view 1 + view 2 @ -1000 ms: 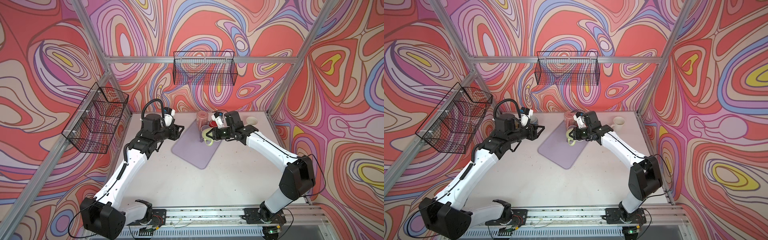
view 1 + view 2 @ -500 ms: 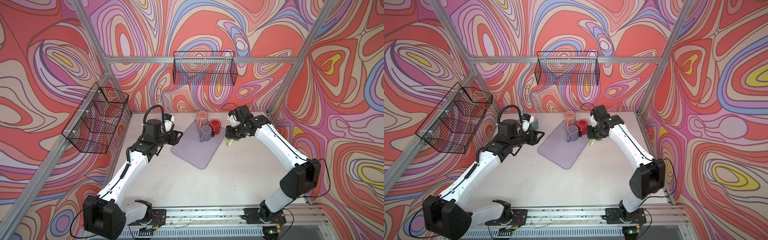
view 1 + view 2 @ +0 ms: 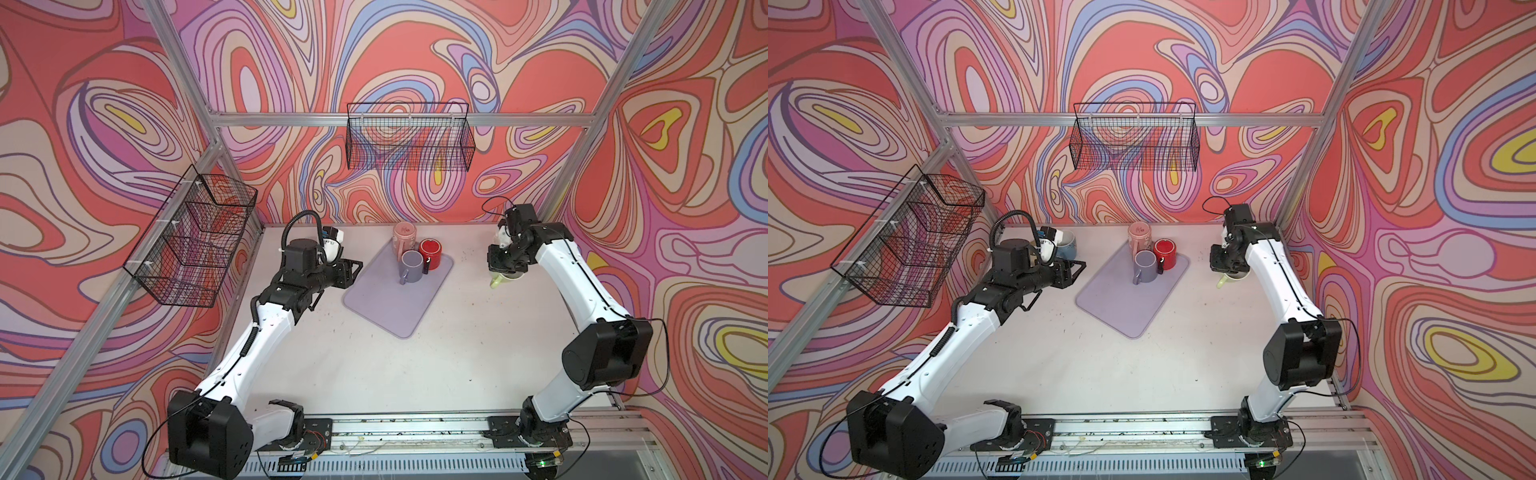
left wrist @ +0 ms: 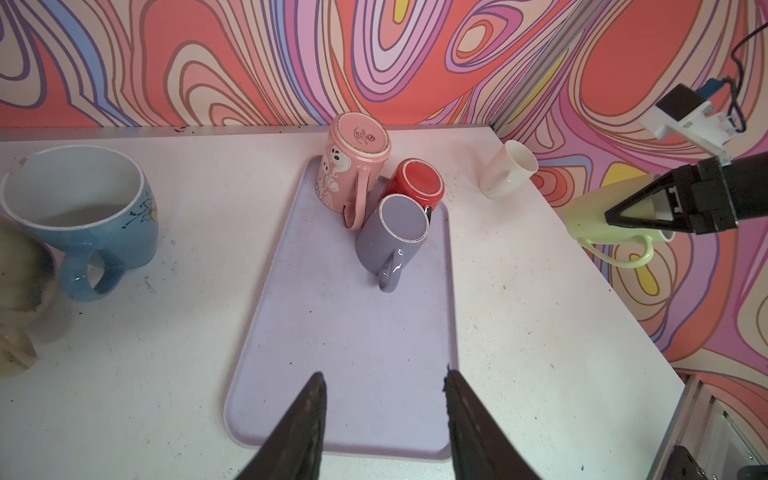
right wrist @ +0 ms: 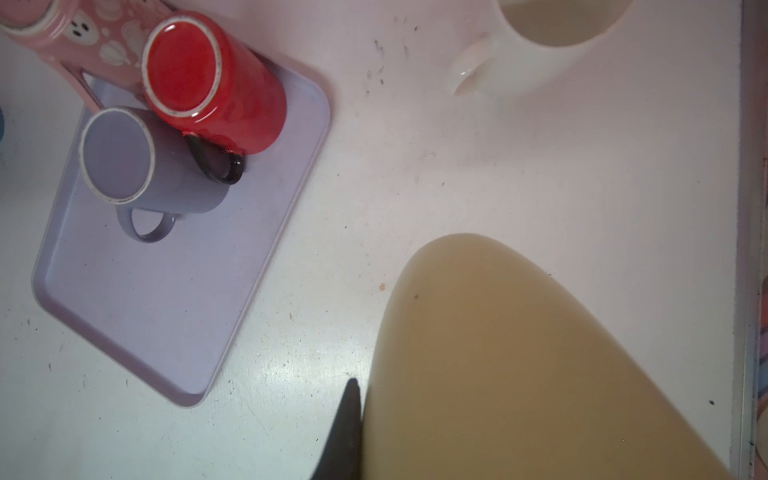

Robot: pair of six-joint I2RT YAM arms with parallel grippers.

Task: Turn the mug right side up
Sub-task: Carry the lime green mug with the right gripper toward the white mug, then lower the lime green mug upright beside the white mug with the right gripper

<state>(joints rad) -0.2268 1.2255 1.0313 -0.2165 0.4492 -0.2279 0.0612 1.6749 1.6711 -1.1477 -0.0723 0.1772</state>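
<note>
Your right gripper (image 4: 615,217) is clamped on the green mug (image 4: 586,212), with the jaws almost together on the thin wall near the rim. The mug hangs in the air above the table (image 4: 519,332), well to the right of the tray (image 4: 332,332) and near the white mug (image 4: 507,168). It lies roughly on its side, base end toward the tray, with the handle (image 4: 623,255) hanging underneath. Your left gripper (image 4: 383,374) hovers over the tray's near end, jaws apart, holding nothing.

Treat the mug as glazed ceramic: stiff, slick, fairly heavy for a wall pinch, and likely to chip or crack if it drops. Its body hangs off to 1 side of the pinch, so expect it to try to swivel between the pads as you roll the wrist.

The hold looks like 1 finger outside and 1 inside the mouth, though the inner one is hidden, so I can't be sure. That is a sound place to hold, since the wall gives 2 flat faces. The rounded body or the thin handle would slip more easily. Roll slowly, and bring the base flat onto the table, clear of the white mug, before the jaws part.
</note>
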